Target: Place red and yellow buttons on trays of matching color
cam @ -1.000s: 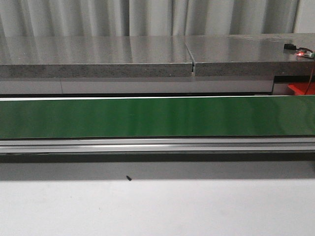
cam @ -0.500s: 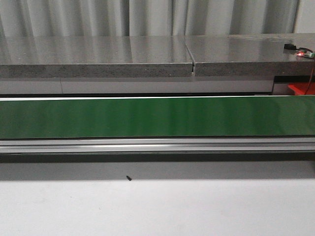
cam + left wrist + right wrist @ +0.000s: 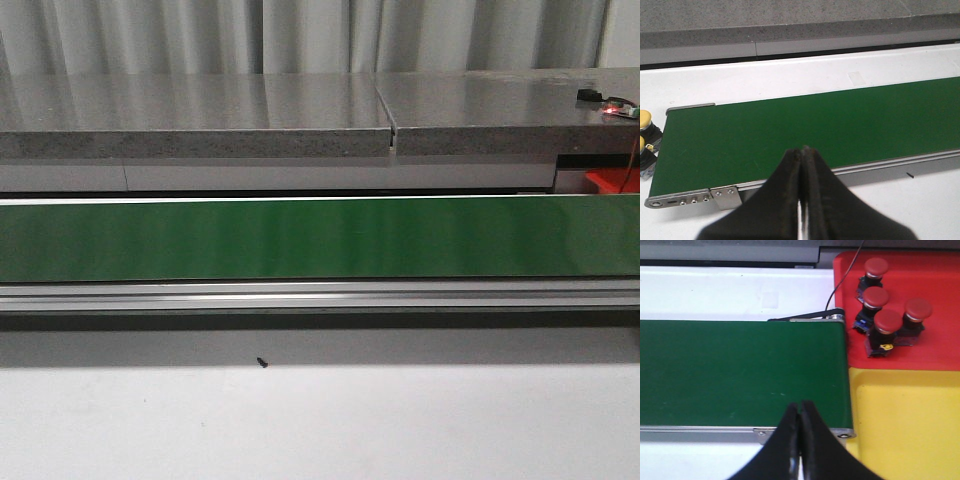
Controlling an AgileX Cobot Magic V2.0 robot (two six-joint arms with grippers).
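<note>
In the right wrist view, several red buttons [image 3: 886, 322] stand on the red tray [image 3: 940, 347]. The yellow tray [image 3: 910, 425] lies beside it with nothing on it. My right gripper [image 3: 799, 405] is shut and empty, over the green belt's end close to the trays. In the left wrist view, two yellow buttons [image 3: 644, 120] sit just off the other end of the belt. My left gripper [image 3: 803, 150] is shut and empty, above the belt's near edge, well apart from those buttons. A corner of the red tray [image 3: 612, 181] shows in the front view.
A green conveyor belt [image 3: 320, 238] with a metal frame [image 3: 320, 296] runs across the white table [image 3: 320, 420]. A grey stone ledge [image 3: 200, 115] stands behind it. A small circuit board with a red wire [image 3: 618, 110] lies on the ledge at the right.
</note>
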